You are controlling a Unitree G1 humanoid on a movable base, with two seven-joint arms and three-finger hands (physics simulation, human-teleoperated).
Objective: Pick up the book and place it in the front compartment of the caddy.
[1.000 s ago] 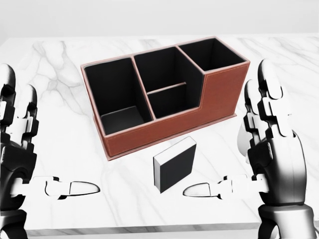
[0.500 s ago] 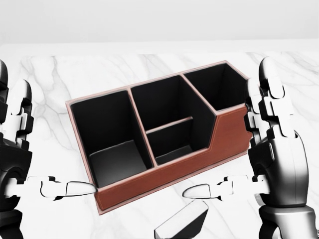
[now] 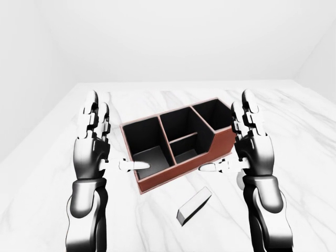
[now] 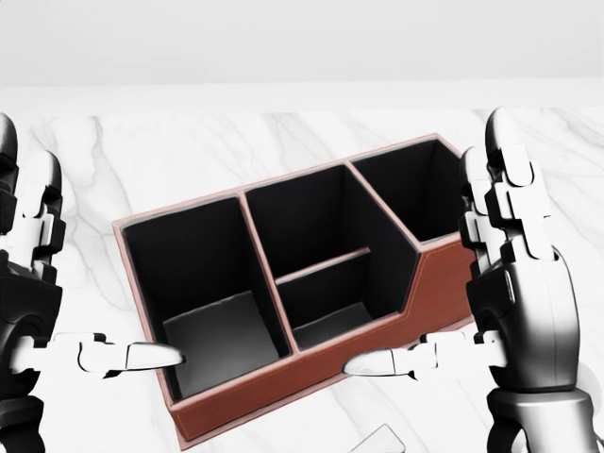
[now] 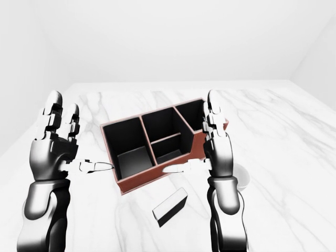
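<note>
A brown caddy with black-lined compartments sits on the white marble worktop, angled so that its tall end points to the upper right of the head view. The book, dark-covered with pale page edges, stands on its edge on the worktop just below the caddy's long low wall, apart from it, and only its corner shows at the bottom edge of the head view. The left hand and right hand are raised on either side of the caddy, fingers spread upright and thumbs pointing inward. Both are open and hold nothing. A pale round object rests on the worktop beside the right arm.
</note>
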